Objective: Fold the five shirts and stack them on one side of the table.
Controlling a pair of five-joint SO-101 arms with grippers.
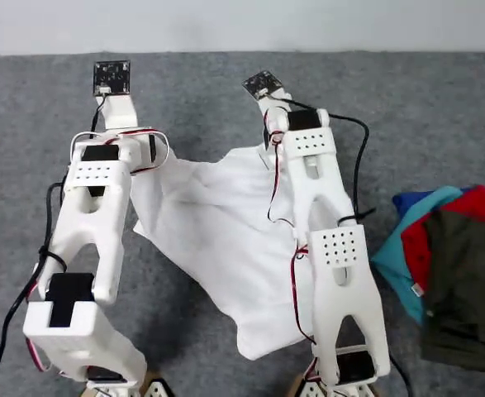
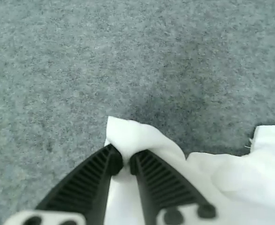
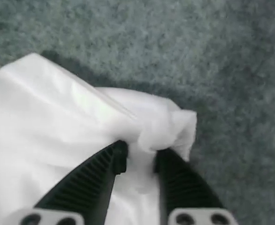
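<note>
At the left edge of the white shirt, seen from above: left arm stretched along the shirt's side, its wrist over the shirt's far left corner. From that wrist: left gripper pressed together on that corner of the white shirt, black ribbed fingers nearly meeting, a small bunched fold of cloth poking out just past the tips. Beyond the fold, bare grey table; more white cloth trailing off to one side of the claw.

In the middle: white shirt spread loose and rumpled on the grey table, unfolded, reaching from one arm to the other, its near end tapering toward the arm bases.

At the shirt's right edge: right arm lying over the cloth, wrist above the far right corner. From that wrist: right gripper pinching a crumpled knot of the white shirt, fingers set a little apart with cloth filling the gap, the puckered corner standing just beyond the tips, grey table past it.

Right of the white shirt, beyond the right arm: a pile of four, dark olive shirt on top, red shirt under it, teal shirt and blue shirt showing at the pile's edge nearest the white shirt.
</note>
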